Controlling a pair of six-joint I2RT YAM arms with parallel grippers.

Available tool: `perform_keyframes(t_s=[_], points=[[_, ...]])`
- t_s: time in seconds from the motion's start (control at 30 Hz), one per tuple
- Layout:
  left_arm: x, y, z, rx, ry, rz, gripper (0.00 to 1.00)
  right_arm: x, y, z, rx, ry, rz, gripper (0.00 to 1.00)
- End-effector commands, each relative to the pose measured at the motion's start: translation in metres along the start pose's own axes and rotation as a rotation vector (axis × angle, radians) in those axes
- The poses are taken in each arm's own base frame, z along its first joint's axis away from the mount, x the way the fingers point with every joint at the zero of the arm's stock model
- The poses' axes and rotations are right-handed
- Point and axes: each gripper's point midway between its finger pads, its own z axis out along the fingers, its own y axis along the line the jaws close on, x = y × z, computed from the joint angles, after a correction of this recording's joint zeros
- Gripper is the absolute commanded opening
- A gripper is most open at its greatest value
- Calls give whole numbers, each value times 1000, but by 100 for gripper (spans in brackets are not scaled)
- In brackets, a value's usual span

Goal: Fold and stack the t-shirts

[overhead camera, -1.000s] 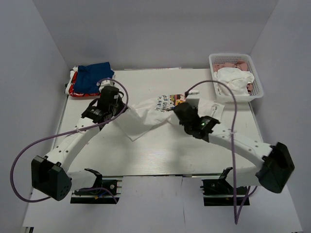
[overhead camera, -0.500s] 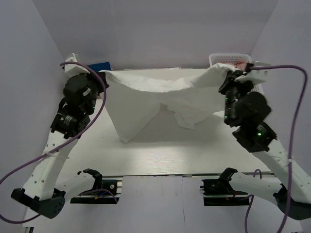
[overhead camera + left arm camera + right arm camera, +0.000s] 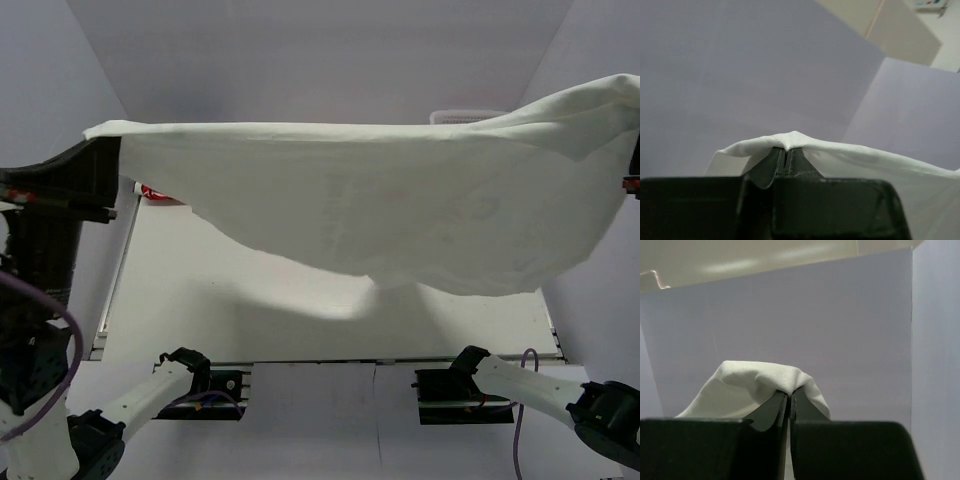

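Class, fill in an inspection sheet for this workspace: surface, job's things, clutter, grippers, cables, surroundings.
Surface: white table, partly hidden and shadowed by the raised cloth.
Job's things: white t-shirt held up, spread between both arms above the table; red shirt peeks out at far left.
Clutter: basket rim shows behind the t-shirt; contents hidden.
Grippers: left gripper shut on the t-shirt's edge; right gripper likewise.
Cables: purple cable loops beside the left arm; second cable near the right base.
Surroundings: plain pale walls.
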Motion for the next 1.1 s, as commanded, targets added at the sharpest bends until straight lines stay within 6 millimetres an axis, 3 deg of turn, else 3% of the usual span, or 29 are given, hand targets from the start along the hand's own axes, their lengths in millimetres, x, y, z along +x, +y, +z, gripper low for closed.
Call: perform_keyframes(t_s=[0.0, 0.13, 0.17, 0.2, 0.23, 0.27, 0.3, 0.33, 0.37, 0.4, 0.43, 0.47, 0.5, 0.53, 0.57, 0.6, 0.63, 0.67, 0.73, 0.77, 0.8, 0.83, 0.87, 0.9, 0.97, 1.0, 1.03, 1.07], points=[[-4, -12, 2, 49, 28, 39, 0, -19, 5, -1, -70, -50, -70, 0], [9, 8, 25, -51, 33, 56, 0, 4, -1, 22, 67, -40, -163, 0], [16, 20, 32, -109, 38, 63, 0, 23, -11, 28, 165, 12, -200, 0], [23, 25, 38, -135, 47, 68, 0, 44, -7, 37, 201, 25, -301, 0], [38, 34, 46, -167, 77, 78, 0, 54, -3, 48, 240, 23, -314, 0], [58, 48, 60, -224, 110, 94, 0, 82, -1, 58, 327, 65, -336, 0], [72, 58, 67, -266, 132, 107, 0, 103, -1, 61, 349, 110, -490, 0], [92, 78, 73, -343, 144, 127, 0, 111, -4, 62, 422, 85, -484, 0], [118, 92, 85, -395, 167, 116, 0, 143, 5, 77, 459, 116, -557, 0], [139, 105, 91, -435, 182, 115, 0, 160, 3, 82, 483, 136, -582, 0], [170, 131, 92, -521, 215, 132, 0, 202, 14, 94, 455, 199, -637, 0], [193, 143, 96, -567, 242, 125, 0, 243, 9, 105, 462, 247, -662, 0], [217, 160, 95, -639, 282, 134, 0, 267, 10, 110, 461, 266, -597, 0], [262, 198, 93, -758, 363, 190, 0, 317, 13, 116, 412, 360, -641, 0], [288, 221, 84, -830, 420, 220, 0, 375, -2, 118, 399, 461, -633, 0], [316, 243, 75, -903, 455, 204, 0, 422, 0, 118, 389, 520, -565, 0], [361, 271, 69, -955, 554, 221, 0, 455, -2, 115, 342, 606, -563, 0], [379, 300, 60, -1017, 608, 224, 1, 537, -7, 99, 300, 752, -524, 0], [413, 332, 56, -1083, 675, 203, 35, 581, -16, 94, 262, 838, -491, 0], [454, 366, 30, -1173, 817, 237, 56, 583, -8, 111, 236, 824, -443, 23], [452, 370, 51, -1178, 806, 233, 90, 658, -16, 76, 202, 1005, -482, 44], [461, 375, 51, -1205, 834, 233, 97, 674, -17, 72, 193, 1046, -452, 56], [467, 384, 52, -1227, 858, 242, 100, 679, -16, 91, 208, 1027, -439, 90], [474, 388, 57, -1241, 886, 252, 100, 700, -25, 67, 216, 1127, -471, 90], [476, 388, 61, -1231, 897, 253, 100, 698, -22, 65, 223, 1128, -447, 90], [480, 382, 67, -1190, 883, 240, 100, 706, -15, 55, 186, 1141, -422, 90], [467, 373, 75, -1143, 861, 239, 100, 682, -13, 54, 179, 1119, -391, 90], [464, 368, 76, -1112, 852, 229, 100, 674, -8, 59, 175, 1075, -353, 90]])
